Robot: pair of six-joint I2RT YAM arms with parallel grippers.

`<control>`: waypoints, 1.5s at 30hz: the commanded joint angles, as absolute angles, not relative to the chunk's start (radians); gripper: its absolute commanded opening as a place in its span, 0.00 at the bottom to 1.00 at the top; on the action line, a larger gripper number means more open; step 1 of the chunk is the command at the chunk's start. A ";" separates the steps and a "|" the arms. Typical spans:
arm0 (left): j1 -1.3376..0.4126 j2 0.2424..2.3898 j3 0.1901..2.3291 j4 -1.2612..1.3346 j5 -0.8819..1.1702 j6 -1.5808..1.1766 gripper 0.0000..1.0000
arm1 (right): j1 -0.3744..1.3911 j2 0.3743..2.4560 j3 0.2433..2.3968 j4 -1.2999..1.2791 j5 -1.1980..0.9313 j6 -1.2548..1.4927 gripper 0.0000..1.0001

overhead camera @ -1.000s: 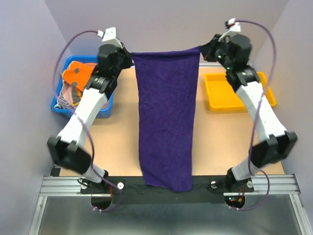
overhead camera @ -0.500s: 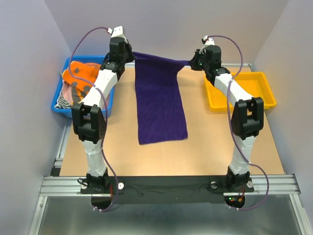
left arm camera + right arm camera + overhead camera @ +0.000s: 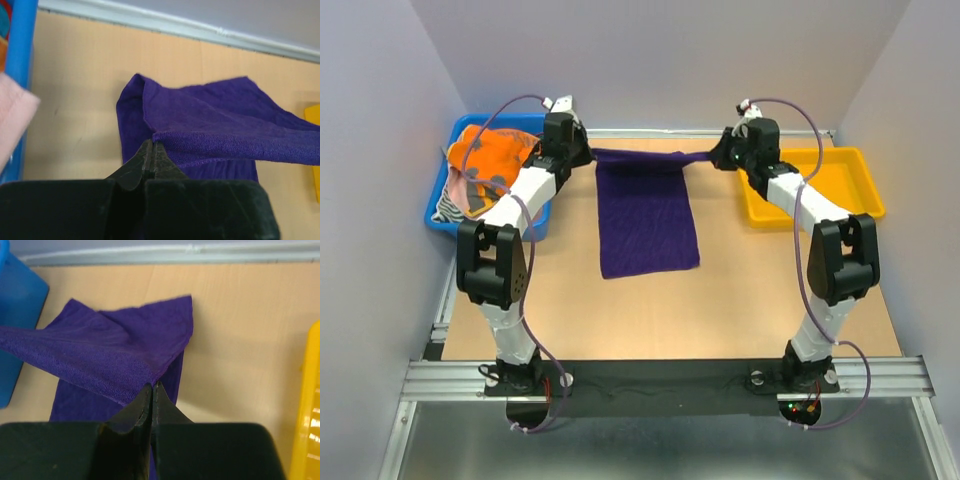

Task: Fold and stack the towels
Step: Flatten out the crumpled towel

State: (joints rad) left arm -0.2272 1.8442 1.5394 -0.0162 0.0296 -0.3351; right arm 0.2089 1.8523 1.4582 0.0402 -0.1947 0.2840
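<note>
Top external: purple towel, far edge taut

Tan table, purple towel (far edge lifted)

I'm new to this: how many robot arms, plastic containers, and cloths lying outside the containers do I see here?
Robot arms: 2 (white left arm, white right arm)
Plastic containers: 2 (blue plastic bin, shallow yellow plastic tray)
Cloths outside the containers: 1 (dark purple terry towel)
Total: 5
</note>
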 commanded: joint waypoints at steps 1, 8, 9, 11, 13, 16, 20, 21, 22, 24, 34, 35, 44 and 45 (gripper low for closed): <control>-0.215 1.721 1.445 0.015 0.040 -0.351 0.00 | 0.196 1.764 1.353 0.083 -0.232 0.325 0.01; -0.215 1.591 1.238 0.035 0.055 -0.390 0.00 | 0.196 1.654 1.183 0.084 -0.268 0.379 0.00; -0.215 1.577 1.182 0.058 0.055 -0.397 0.00 | 0.196 1.648 1.163 0.084 -0.271 0.385 0.00; -0.215 1.548 1.138 0.067 0.064 -0.416 0.00 | 0.196 1.628 1.106 0.084 -0.287 0.403 0.01; -0.216 1.528 1.088 0.071 0.081 -0.429 0.00 | 0.196 1.617 1.072 0.083 -0.304 0.422 0.00; -0.216 1.506 1.023 0.083 0.101 -0.463 0.00 | 0.196 1.594 1.022 0.084 -0.319 0.455 0.01; -0.218 1.496 1.005 0.066 0.092 -0.466 0.00 | 0.196 1.575 0.994 0.083 -0.310 0.472 0.00; -0.218 1.494 1.014 0.045 0.084 -0.460 0.00 | 0.196 1.569 1.003 0.083 -0.304 0.471 0.00; -0.216 1.494 1.040 0.016 0.071 -0.457 0.00 | 0.196 1.563 1.011 0.081 -0.295 0.475 0.01; -0.216 1.496 1.098 -0.020 0.052 -0.448 0.00 | 0.196 1.557 1.049 0.075 -0.290 0.480 0.01; -0.216 1.413 1.155 -0.146 -0.026 -0.434 0.00 | 0.196 1.457 1.068 0.046 -0.342 0.532 0.00; -0.216 1.402 1.134 -0.141 -0.022 -0.445 0.00 | 0.196 1.447 1.051 0.046 -0.353 0.534 0.00; -0.241 1.341 0.760 0.041 0.083 -0.569 0.00 | 0.202 1.445 0.776 0.049 -0.382 0.523 0.01; -0.242 1.345 0.738 0.057 0.086 -0.577 0.00 | 0.202 1.453 0.759 0.051 -0.380 0.520 0.01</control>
State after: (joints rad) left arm -0.2409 1.3460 0.8215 -0.0273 0.0948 -0.5331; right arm 0.2100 1.4242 0.8242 0.0551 -0.3908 0.5392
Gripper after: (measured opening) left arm 0.017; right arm 0.023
